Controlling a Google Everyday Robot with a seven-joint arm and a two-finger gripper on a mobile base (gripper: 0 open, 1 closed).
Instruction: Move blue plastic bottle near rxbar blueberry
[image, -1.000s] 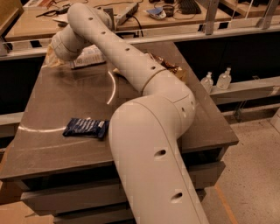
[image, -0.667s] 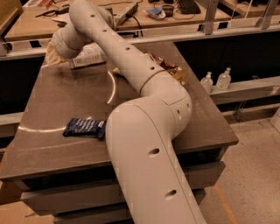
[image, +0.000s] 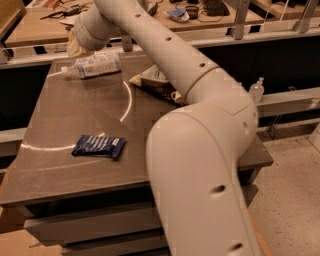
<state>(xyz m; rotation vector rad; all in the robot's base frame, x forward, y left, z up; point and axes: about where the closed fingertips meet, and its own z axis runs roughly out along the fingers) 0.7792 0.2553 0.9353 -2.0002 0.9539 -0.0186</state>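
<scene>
Camera view, left to right: gripper (image: 76, 46) hangs over far-left corner of table (image: 60, 115), just above cap end of blue plastic bottle (image: 98, 65); whether it is parted or closed, I cannot tell. Bottle lies on its side, well apart from rxbar blueberry (image: 98, 146) near front edge. I judge bottle light, thin-walled, slick, prone to rolling; I'd grip mid-body, across label. Chip bag (image: 156, 82) lies further right.

Smooth cream arm (image: 200, 165), fat round joints, small dark holes, tan end effector (image: 76, 45) at the table's (image: 75, 112) far left corner.

A crumpled chip bag (image: 153, 83) lies on the table (image: 65, 125), pump bottle (image: 256, 90) beyond.
</scene>
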